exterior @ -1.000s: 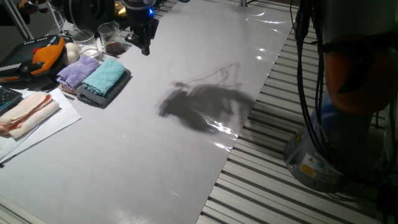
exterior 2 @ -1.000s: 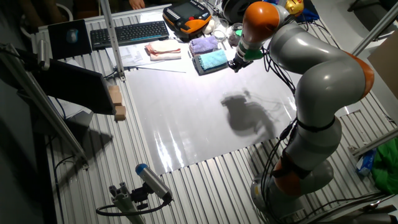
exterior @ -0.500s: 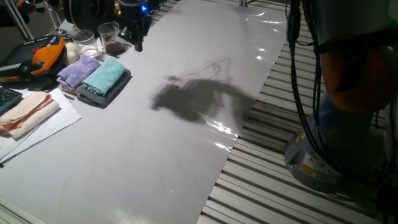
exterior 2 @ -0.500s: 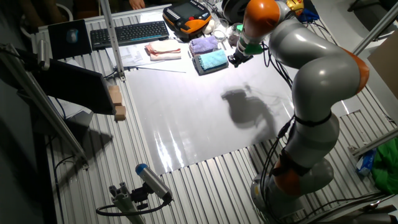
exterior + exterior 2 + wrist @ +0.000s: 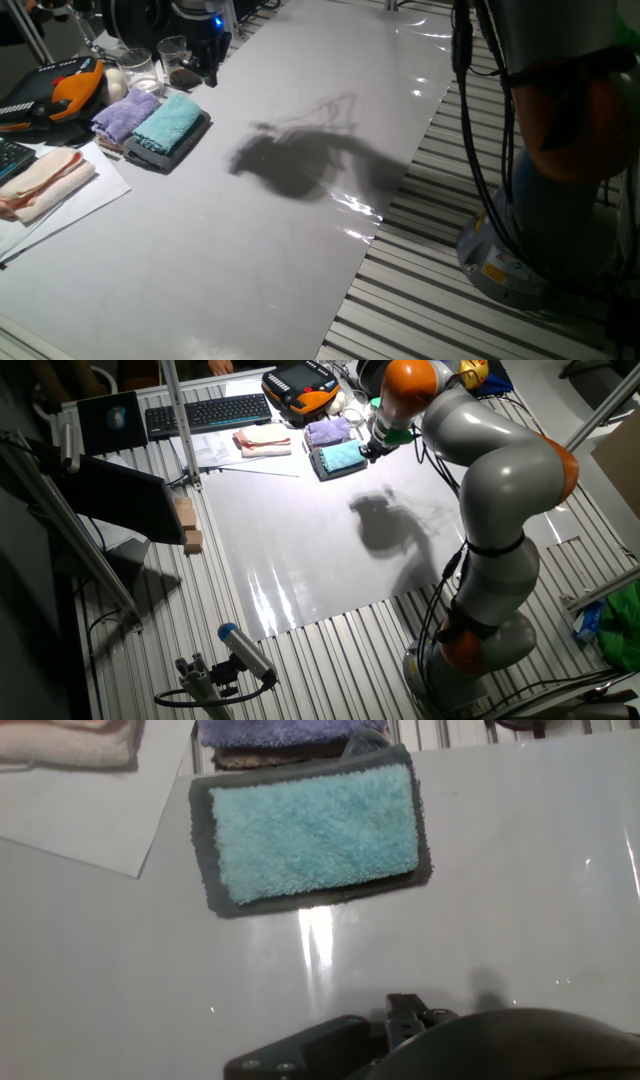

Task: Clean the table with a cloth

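Observation:
The teal cloth lies flat on top of a dark grey folded cloth at the back left of the pale glossy table. From the hand view the teal cloth fills the upper middle of the picture, seen from above. My gripper hangs above the table just right of the cloth stack, close to the glasses, touching nothing. In the other fixed view the gripper is just beside the teal cloth. Its fingers are dark and too small to show their gap.
A lilac cloth lies beside the teal one. Two glasses stand behind the stack. A peach cloth rests on white paper at the left. An orange-black device and a keyboard sit farther back.
My gripper has moved left across the back of the table toward the glasses and the cloth stack. Its shadow on the table shifted left too. The cloths have not moved.

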You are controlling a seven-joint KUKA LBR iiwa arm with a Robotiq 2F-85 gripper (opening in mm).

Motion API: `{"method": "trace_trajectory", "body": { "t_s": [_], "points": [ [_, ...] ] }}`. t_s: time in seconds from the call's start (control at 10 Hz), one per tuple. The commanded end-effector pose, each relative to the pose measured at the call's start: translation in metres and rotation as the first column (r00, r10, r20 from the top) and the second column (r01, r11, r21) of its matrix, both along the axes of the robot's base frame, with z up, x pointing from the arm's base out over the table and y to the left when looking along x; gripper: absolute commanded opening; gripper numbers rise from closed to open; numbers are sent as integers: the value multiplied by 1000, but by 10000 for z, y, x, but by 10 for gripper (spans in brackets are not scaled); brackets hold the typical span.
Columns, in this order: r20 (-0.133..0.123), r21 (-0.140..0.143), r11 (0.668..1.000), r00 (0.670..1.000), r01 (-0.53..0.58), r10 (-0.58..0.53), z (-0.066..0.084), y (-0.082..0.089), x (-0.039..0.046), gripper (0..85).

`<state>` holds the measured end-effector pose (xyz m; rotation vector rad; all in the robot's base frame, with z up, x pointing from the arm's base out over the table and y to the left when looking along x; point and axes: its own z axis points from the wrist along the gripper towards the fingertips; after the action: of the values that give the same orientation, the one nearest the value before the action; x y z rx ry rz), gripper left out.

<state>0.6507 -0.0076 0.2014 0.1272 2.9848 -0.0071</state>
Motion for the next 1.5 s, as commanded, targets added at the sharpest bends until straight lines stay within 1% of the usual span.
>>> {"method": "trace_trajectory", "body": {
  "t_s": [0.0, 0.1, 0.2, 0.3, 0.4, 0.5, 0.6, 0.7, 0.8, 0.9, 1.0, 1.1, 1.3, 1.4],
  "points": [
    [3, -4, 1000, 1000, 8, -8, -9, 48, 56, 0],
    [3, -1, 1000, 1000, 13, -13, -10, 89, 103, 0],
    [0, -5, 1000, 1000, 10, -10, -12, 97, 145, 0],
    [-3, 0, 1000, 1000, 5, -5, -16, 72, 186, 0],
    [-9, 9, 1000, 1000, 1, -1, -8, 21, 246, 0],
    [-18, 25, 1000, 1000, -1, 1, 7, -40, 289, 0],
    [-23, 25, 1000, 1000, -5, 6, 13, -61, 299, 0],
    [-20, 17, 1000, 1000, 6, -5, 13, -61, 299, 0],
    [-18, 0, 1000, 1000, 13, -13, 13, -61, 299, 0],
    [-29, 13, 999, 999, 47, -46, 13, -61, 299, 0],
    [-31, 1, 998, 997, 65, -65, 13, -61, 299, 0],
    [-31, 4, 997, 997, 74, -74, 13, -61, 299, 0],
    [-42, 25, 999, 998, 39, -38, 13, -61, 299, 0],
    [-40, 13, 1000, 999, -2, 2, 13, -61, 299, 0]
  ]
}}
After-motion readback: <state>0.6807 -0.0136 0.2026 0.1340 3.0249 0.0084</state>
